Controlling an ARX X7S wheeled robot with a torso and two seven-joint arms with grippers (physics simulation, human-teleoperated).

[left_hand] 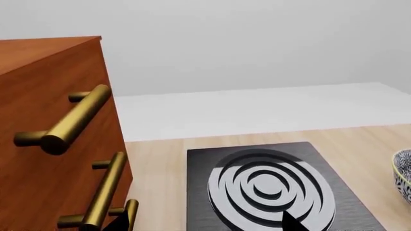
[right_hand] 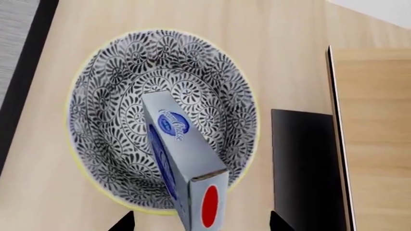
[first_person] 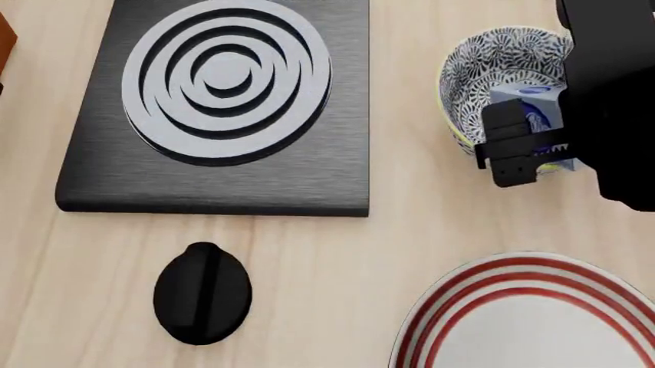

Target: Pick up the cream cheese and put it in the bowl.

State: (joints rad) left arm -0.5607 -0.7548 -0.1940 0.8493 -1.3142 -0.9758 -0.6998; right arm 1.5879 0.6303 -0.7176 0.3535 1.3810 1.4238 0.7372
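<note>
Pale wood desk (first_person: 409, 253) carries a black stove plate (first_person: 220, 107) at the far left, a black knob (first_person: 202, 293) near it, and a red-ringed plate (first_person: 532, 314) at the near right. The right gripper (right_hand: 196, 222) has let go of the cream cheese (right_hand: 183, 159), jaws open around its red-dot end, directly above the patterned bowl (right_hand: 109, 96). The box rests tilted in the bowl, its red-dot end leaning on the near rim. The left gripper's (left_hand: 205, 226) jaws are barely visible; I cannot tell their state.
</note>
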